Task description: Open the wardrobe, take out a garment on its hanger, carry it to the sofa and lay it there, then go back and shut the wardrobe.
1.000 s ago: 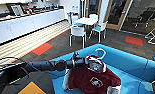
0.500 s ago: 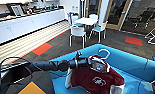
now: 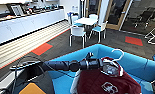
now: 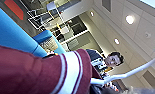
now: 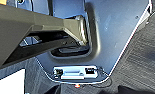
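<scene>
The garment [image 3: 105,82] is being held above the sofa [image 3: 133,62] at about 5 o'clock in the head view, chest emblem facing up. Its long axis is running from the collar, near the picture's middle right, down toward 5 o'clock, so the collar is pointing to roughly 11 o'clock and the hem is passing off the lower edge. The cloth is looking soft and matte, deep maroon, with a white sleeve [image 3: 74,85] hanging at its 9 o'clock side.

The hanger [image 3: 118,53] is sitting in the shoulders; its thin white curved hook is rising above the collar, arching toward 1 o'clock against the smooth blue backrest.

The left arm is reaching in from 9 o'clock as a dark, tubular, jointed bar, and the left gripper [image 3: 110,70] is sitting at the collar. It is pinching the hanger.

In the left wrist view the striped ribbed collar [image 4: 68,72] is showing in maroon and white bands, with the slim white hanger rod [image 4: 125,75] crossing behind it, and a person [image 4: 113,60] is standing beyond.

Farther off at 12 o'clock, white chairs [image 3: 77,32] with blue seats are surrounding a white table [image 3: 86,20], and a long white counter [image 3: 25,23] is running along at 10 o'clock.
</scene>
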You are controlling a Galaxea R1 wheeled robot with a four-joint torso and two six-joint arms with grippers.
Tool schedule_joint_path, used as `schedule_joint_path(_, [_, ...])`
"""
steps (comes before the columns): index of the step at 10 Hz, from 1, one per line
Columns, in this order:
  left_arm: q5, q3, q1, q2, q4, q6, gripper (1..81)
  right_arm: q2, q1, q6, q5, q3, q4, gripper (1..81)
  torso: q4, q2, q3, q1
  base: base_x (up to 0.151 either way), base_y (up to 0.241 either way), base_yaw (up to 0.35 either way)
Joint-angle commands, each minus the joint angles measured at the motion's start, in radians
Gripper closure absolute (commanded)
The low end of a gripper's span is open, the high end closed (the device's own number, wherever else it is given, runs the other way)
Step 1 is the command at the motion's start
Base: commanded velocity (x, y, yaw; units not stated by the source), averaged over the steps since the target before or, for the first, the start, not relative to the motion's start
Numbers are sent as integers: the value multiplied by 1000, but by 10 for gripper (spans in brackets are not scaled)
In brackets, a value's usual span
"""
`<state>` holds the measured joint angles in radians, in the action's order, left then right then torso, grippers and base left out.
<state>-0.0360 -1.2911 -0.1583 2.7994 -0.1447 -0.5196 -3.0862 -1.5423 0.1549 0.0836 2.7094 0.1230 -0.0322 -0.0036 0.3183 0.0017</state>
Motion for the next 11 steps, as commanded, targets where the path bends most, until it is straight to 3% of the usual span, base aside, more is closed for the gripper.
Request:
schedule_joint_path(1, [-101,-36,188,68,34,4,811,-15,0,-5,-70,-13,-2,10,0,0,0,0,0,0,0])
schedule_joint_path(11, [-94,-424,246,252,25,-22,811,-15,-3,-5,-70,-13,-8,10,0,0,0,0,0,0,0])
